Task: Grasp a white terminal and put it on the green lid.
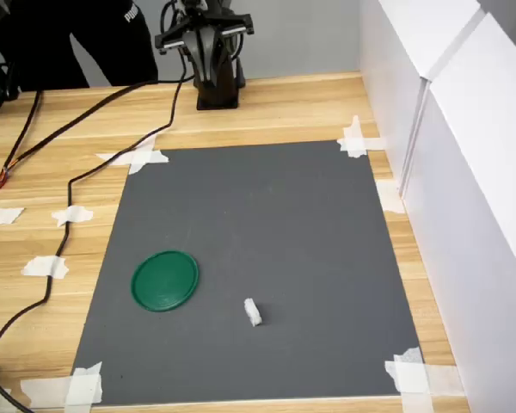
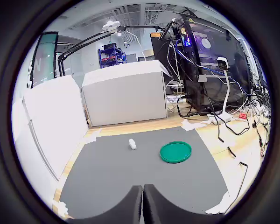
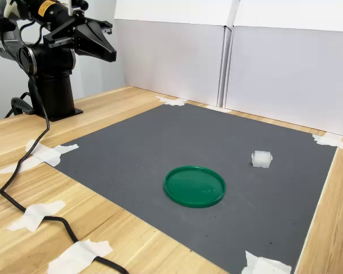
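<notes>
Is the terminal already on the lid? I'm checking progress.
No: in the first exterior view the terminal lies on the grey mat, apart from the lid.

I'm seeing a dark-green lid (image 1: 164, 280) and a white terminal (image 1: 253, 311) showing against a plain grey mat (image 1: 267, 224). The bench (image 1: 284, 107) is showing pale wood grain, with white tape pieces (image 1: 140, 158), a black cable (image 1: 69, 185) and a black gripper (image 3: 106, 48).

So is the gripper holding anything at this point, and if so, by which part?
Nothing is held. The gripper is shut and empty, up near the arm's base, while the white terminal lies loose on the grey mat, apart from the green lid.
</notes>
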Robot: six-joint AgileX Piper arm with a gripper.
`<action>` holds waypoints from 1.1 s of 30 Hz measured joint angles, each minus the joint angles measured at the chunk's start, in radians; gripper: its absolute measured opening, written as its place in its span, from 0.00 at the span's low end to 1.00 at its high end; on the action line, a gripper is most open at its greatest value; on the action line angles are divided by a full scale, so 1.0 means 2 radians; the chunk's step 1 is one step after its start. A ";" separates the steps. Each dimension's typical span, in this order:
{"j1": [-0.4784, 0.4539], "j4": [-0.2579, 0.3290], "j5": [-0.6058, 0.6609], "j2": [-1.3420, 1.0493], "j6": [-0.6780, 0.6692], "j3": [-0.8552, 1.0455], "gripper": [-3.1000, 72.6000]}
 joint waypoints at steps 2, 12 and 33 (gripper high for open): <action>0.000 0.000 0.000 0.000 0.000 0.000 0.02; 0.000 0.000 0.000 0.000 0.000 0.000 0.02; 0.000 0.014 0.000 0.122 0.000 -0.085 0.02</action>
